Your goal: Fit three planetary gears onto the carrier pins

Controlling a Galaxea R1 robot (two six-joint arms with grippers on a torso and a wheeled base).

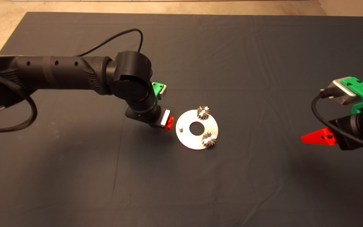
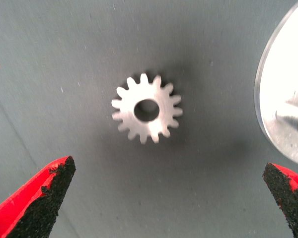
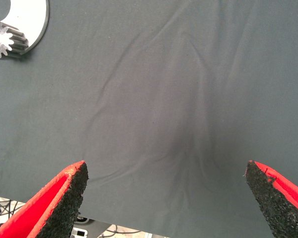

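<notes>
The loose gear (image 2: 147, 110) lies flat on the mat (image 1: 74, 176), just beside the disc's (image 1: 186, 138) rim, under my left gripper (image 2: 164, 198), whose fingers stand wide apart on either side of it. I judge it small, stiff, heavy for its size and slick. I'd pinch it across opposite teeth, keeping it level. It is silvery, with short blunt teeth and a round bore. One bare pin (image 1: 180, 127) waits; two gears (image 1: 203, 112) already sit on theirs. My right gripper (image 3: 164, 198) hangs open, well apart.
</notes>
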